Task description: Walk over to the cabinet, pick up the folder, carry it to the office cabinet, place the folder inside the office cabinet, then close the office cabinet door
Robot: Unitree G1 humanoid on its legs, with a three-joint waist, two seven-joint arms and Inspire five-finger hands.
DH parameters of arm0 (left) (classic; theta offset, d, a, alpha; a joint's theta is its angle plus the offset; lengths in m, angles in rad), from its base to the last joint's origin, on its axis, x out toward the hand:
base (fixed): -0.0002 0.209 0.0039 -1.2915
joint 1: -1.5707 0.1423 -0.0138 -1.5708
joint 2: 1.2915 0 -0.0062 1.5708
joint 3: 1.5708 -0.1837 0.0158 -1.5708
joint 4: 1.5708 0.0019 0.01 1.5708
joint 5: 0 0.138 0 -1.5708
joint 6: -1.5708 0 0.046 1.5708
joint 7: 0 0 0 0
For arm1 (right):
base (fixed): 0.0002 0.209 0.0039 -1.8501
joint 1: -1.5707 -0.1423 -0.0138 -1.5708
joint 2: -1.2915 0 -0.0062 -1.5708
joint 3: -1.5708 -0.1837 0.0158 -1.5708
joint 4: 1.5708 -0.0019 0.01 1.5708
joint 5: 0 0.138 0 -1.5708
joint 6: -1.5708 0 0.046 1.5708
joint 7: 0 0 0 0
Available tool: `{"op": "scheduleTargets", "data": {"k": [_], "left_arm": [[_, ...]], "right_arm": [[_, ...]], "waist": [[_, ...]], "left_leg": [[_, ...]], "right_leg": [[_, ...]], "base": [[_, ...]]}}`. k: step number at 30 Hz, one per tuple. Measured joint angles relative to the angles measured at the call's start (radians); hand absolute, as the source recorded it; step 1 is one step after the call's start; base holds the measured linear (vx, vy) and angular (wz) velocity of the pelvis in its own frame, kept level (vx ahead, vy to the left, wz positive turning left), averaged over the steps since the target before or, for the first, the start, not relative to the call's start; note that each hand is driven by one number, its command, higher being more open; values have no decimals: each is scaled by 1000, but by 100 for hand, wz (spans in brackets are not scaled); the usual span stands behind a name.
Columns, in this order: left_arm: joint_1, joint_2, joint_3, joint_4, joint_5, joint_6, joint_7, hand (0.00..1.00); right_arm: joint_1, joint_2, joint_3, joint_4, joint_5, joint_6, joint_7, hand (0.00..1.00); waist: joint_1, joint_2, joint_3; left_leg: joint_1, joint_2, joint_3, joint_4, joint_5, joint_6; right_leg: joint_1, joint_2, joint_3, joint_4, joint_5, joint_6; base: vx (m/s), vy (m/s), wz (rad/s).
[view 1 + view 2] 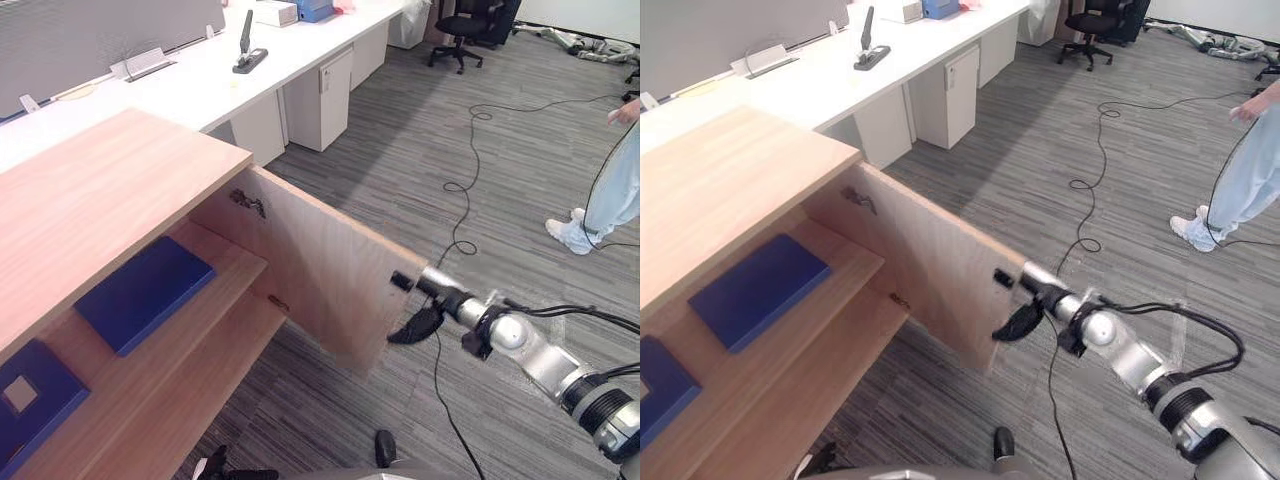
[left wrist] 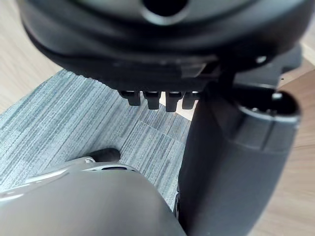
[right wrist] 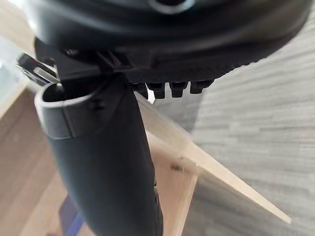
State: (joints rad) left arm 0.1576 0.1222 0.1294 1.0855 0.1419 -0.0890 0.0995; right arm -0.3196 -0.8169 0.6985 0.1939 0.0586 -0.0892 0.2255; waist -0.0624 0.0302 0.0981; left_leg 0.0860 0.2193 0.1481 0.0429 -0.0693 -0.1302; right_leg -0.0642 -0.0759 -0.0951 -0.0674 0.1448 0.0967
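The wooden office cabinet (image 1: 90, 190) stands open at my left, its door (image 1: 310, 260) swung out toward the floor side. A blue folder (image 1: 145, 292) lies flat on the upper shelf inside. A second blue folder with a white label (image 1: 30, 400) lies further left on the same shelf. My right hand (image 1: 418, 322) reaches in from the right and rests against the door's free edge, fingers straight; the right wrist view shows that edge (image 3: 211, 162) just past the fingers. My left hand (image 2: 236, 162) hangs low over the carpet, fingers relaxed and holding nothing.
A long white desk (image 1: 200, 80) with a drawer unit (image 1: 320, 95) runs behind the cabinet. An office chair (image 1: 470, 25) stands at the far end. A person (image 1: 610, 190) stands at the right on the grey carpet.
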Motion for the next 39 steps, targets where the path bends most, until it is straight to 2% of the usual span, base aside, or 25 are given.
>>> {"op": "scheduleTargets", "data": {"k": [8,11,18,23,26,27,28,29,31,32,33,34,35,36,39], "left_arm": [[-20,0,11,1,27,3,2,100],[-19,0,14,1,26,3,3,100],[-21,2,14,1,26,3,4,100],[-28,1,8,0,26,3,6,100],[-38,-11,-14,-1,26,2,11,100],[-43,-9,-41,-1,26,1,15,100],[-48,-7,-50,-1,26,0,17,100],[-67,-1,-79,-1,27,0,24,100],[-79,-1,-93,-1,25,-5,24,100],[-81,-4,-96,-2,23,-7,24,100],[-84,-17,-80,-4,3,-8,23,100],[-86,-18,-76,-6,2,-7,22,100],[-84,-19,-59,-16,-7,-6,22,100],[-84,-32,-13,-19,-18,2,22,100],[-71,-53,64,-41,-33,14,22,100]], "right_arm": [[7,153,207,-70,-93,-72,135,100],[8,192,217,-72,-103,-89,143,100],[24,203,228,-37,-160,-89,154,100],[80,314,213,172,-277,-84,140,100],[131,415,132,387,-349,-67,104,100],[162,450,73,464,-382,-53,78,100],[179,466,32,501,-390,-48,64,100],[214,518,-83,602,-415,-38,20,100],[224,575,-208,724,-419,-14,-27,100],[223,612,-309,811,-418,5,-68,100],[241,632,-398,856,-406,28,-116,100],[247,636,-410,862,-405,31,-124,100],[265,658,-469,883,-384,50,-145,100],[273,676,-500,904,-339,66,-165,100],[299,698,-552,918,-248,79,-211,100]], "waist": [[56,-18,-17],[62,-21,-20],[64,-22,-21],[84,-21,-21],[84,-6,-11],[85,-1,-10],[82,2,-8],[66,1,-6],[64,6,-5],[78,6,-6],[85,21,-6],[85,21,-6],[91,9,-2],[104,6,0],[113,-4,-3]], "left_leg": [[-7,-1,-11,-5,4,-2],[-16,-6,-21,-6,4,-2],[-16,-11,-20,-6,4,-2],[-21,-14,-41,2,4,-1],[-47,-43,-138,32,1,12],[-65,-71,-204,52,-3,23],[-78,-87,-243,66,-5,27],[-126,-133,-372,105,-11,40],[-159,-179,-486,121,-10,49],[-173,-204,-554,119,-3,57],[-210,-229,-646,134,11,36],[-215,-236,-662,137,13,32],[-226,-259,-718,137,23,16],[-231,-264,-760,141,26,10],[-255,-261,-779,203,3,4]], "right_leg": [[8,-1,-1,-17,22,-3],[6,-7,-8,-16,22,-4],[6,-11,-7,-16,22,-4],[17,-18,-30,-15,19,-3],[13,-67,-111,106,-60,19],[10,-107,-146,196,-125,30],[3,-116,-126,242,-167,28],[-7,-96,-19,325,-263,-5],[-13,-45,123,381,-338,-35],[-17,-3,233,417,-382,-55],[-30,51,381,470,-413,-72],[-32,55,405,476,-418,-63],[-26,57,444,499,-453,-25],[-11,51,393,501,-470,-34],[37,58,263,480,-485,-60]], "base": [[-56,8,6],[2,29,10],[2,9,0],[-50,6,13],[-51,45,93],[-47,88,139],[-64,62,228],[-51,-65,236],[-4,-145,209],[104,-230,193],[98,-193,171],[104,-157,174],[97,-120,137],[118,-152,142],[81,-177,111]]}}
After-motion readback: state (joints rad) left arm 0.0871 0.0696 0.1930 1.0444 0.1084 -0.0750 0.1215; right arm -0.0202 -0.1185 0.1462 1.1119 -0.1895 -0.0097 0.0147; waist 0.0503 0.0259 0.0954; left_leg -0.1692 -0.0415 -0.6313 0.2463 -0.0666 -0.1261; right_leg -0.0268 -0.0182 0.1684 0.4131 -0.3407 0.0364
